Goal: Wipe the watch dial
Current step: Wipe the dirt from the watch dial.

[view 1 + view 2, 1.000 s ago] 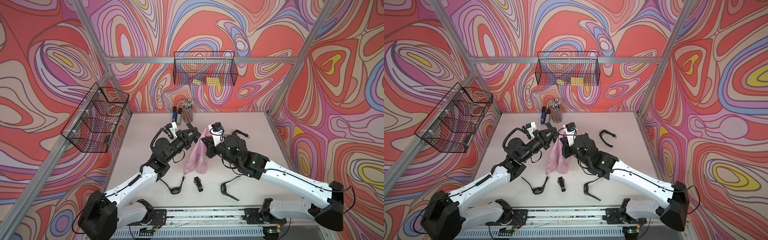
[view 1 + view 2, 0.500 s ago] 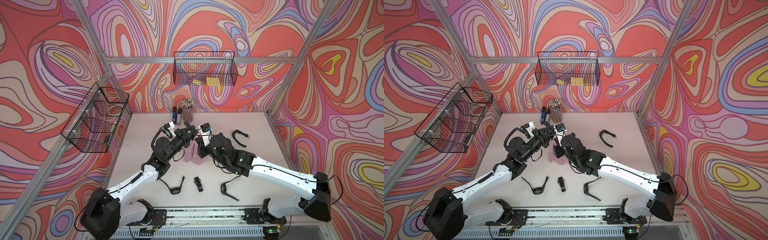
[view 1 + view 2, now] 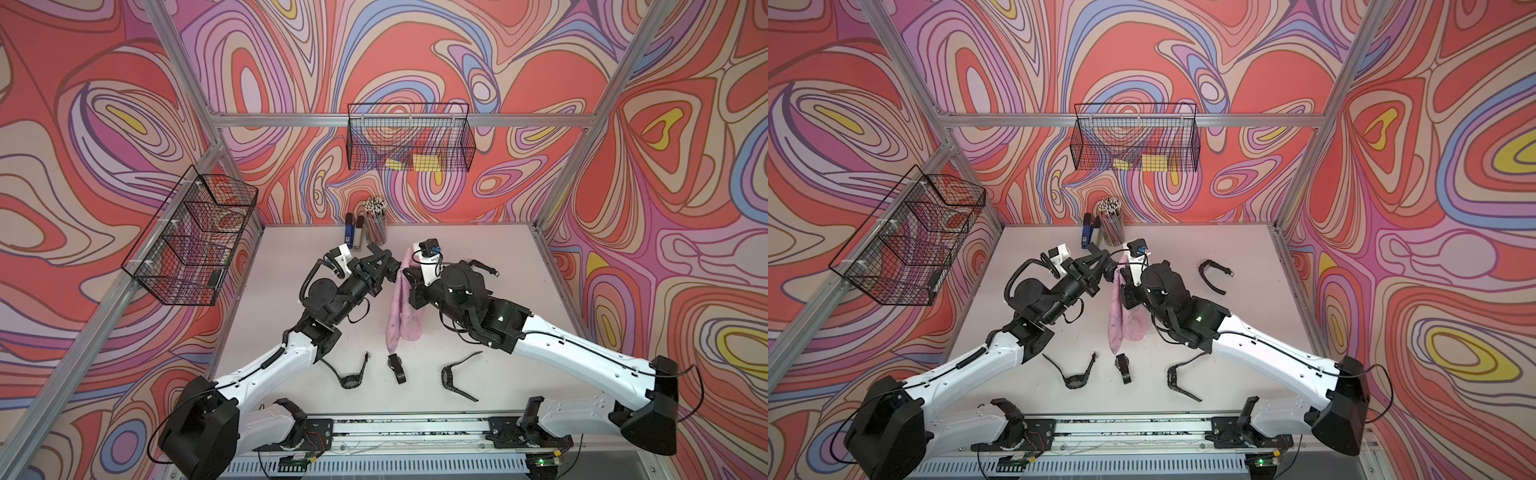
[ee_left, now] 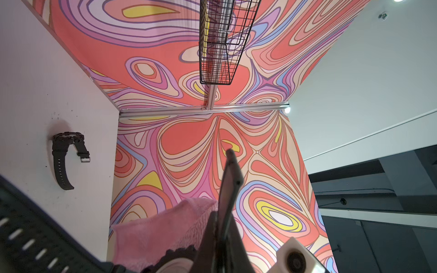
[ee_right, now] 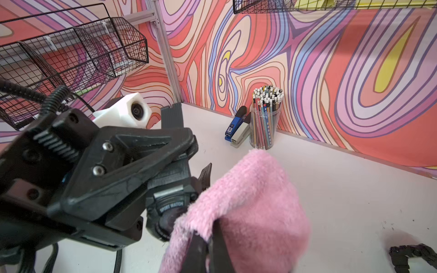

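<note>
Black sport watch with a round dial and a ridged plastic strap is held up off the white tabletop, above its middle. It is gripped by the strap in the left gripper, whose jaws are clamped tight on it, and the dial is turned toward the right arm. A pink fleecy cloth lies against the dial. In the right wrist view its edge covers part of the glass, beside the lettering on the bezel. The right gripper is pinched together on a fold of this cloth. In both top views the rest of the cloth hangs in a long drape between the two arms; whether its lower end touches the table cannot be told.

From above, the left gripper's body hides most of the watch case.

Near the hanging end, toward the arms' bases, three more black watches lie in a row: an open-strapped watch, a small watch and a bent-strapped watch. A curled black watch lies beyond the right arm, well apart from them.

At the back edge stands a clear cup of pencils, with a blue stapler and a grey stapler just beside it. A black wire basket holding yellow pieces hangs on the back wall, and a second wire basket hangs on the left wall.
</note>
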Motion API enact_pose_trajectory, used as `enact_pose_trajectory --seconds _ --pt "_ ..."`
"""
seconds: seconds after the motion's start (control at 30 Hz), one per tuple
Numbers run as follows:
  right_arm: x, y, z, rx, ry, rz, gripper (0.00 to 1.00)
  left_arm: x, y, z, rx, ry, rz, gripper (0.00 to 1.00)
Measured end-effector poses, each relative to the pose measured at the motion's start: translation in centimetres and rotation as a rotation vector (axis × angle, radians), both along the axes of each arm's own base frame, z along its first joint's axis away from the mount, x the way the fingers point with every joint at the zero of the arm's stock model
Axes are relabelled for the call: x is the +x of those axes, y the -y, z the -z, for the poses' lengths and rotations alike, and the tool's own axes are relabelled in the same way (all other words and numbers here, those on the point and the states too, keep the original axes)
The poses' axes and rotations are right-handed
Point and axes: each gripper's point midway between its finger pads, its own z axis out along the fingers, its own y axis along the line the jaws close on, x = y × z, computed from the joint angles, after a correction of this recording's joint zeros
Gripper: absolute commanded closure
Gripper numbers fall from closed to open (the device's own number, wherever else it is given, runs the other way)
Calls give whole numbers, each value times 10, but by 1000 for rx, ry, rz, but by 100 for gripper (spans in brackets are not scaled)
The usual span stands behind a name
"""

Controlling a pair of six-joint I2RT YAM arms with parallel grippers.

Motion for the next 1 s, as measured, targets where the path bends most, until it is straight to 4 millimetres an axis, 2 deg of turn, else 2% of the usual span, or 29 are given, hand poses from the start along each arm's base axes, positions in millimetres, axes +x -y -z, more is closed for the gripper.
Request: enact_pose_trajectory --seconds 0.13,0.47,0.8,1.0 --pt "-1 -3 -1 13 -3 -15 100 0 -1 -1 -11 -4 -1 100" --pt "-11 -24 4 19 14 -34 100 4 -3 -7 -59 -1 -13 100" --pt "-8 -18 2 16 47 11 100 5 -1 -6 -99 -16 -11 100" --pt "2 1 -6 14 57 31 100 0 -2 -3 -162 -40 -12 100"
